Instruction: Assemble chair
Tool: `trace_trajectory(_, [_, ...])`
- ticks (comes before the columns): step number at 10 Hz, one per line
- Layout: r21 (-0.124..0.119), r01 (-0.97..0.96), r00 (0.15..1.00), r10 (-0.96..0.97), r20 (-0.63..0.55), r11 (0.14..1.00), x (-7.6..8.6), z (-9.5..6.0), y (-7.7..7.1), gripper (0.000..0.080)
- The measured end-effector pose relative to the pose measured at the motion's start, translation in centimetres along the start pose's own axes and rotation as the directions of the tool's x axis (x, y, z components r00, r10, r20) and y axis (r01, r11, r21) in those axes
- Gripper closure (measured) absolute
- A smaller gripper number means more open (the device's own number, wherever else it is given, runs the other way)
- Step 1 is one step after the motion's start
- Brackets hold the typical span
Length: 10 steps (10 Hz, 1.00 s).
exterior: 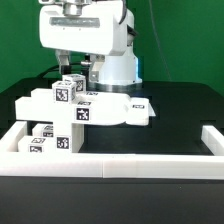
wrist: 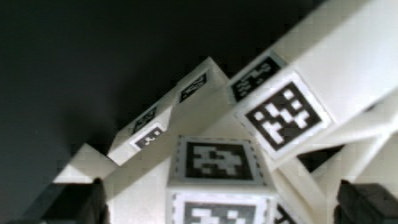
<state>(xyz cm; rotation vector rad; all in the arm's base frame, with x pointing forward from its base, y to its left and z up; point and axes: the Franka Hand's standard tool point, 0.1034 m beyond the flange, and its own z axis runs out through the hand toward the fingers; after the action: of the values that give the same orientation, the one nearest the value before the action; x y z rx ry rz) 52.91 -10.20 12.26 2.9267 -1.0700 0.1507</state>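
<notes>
The chair's matte-white parts with black-and-white tags are stacked at the exterior view's left. A tagged block (exterior: pixel 66 91) stands on top, a second tagged piece (exterior: pixel 84 112) sits below it, and the flat seat panel (exterior: pixel 122 110) reaches toward the right. More tagged pieces (exterior: pixel 46 141) lie low at the left. My gripper (exterior: pixel 76 72) hangs right above the top block. In the wrist view the gripper (wrist: pixel 217 208) straddles a tagged white piece (wrist: pixel 221 160). The dark fingers (wrist: pixel 22 206) stand wide at both sides with gaps, so it is open.
A long low white border rail (exterior: pixel 120 166) runs along the front, with short ends at the left (exterior: pixel 12 138) and right (exterior: pixel 211 138). A small white tagged part (exterior: pixel 140 103) lies beside the seat panel. The robot base (exterior: pixel 120 68) stands behind.
</notes>
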Motion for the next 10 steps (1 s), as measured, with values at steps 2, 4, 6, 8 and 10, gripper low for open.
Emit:
trace_trajectory(2, [-0.001,0.096,0.995,-0.096,0.0,0.995,0.02,0.01,0.04,0.0151])
trace_trajectory(4, [-0.011,0.33,0.944,-0.33,0.001,0.944,0.01,-0.06,0.02,0.0151])
trace_trajectory(6, [-0.011,0.494,0.87,-0.494,0.001,0.869,0.02,-0.25,-0.06,0.0151])
trace_trajectory(8, [-0.01,0.644,0.765,-0.644,0.003,0.765,-0.04,-0.28,-0.01,0.0151])
trace_trajectory(10, [-0.009,0.762,0.648,-0.762,0.003,0.648,-0.04,-0.36,-0.04,0.0151])
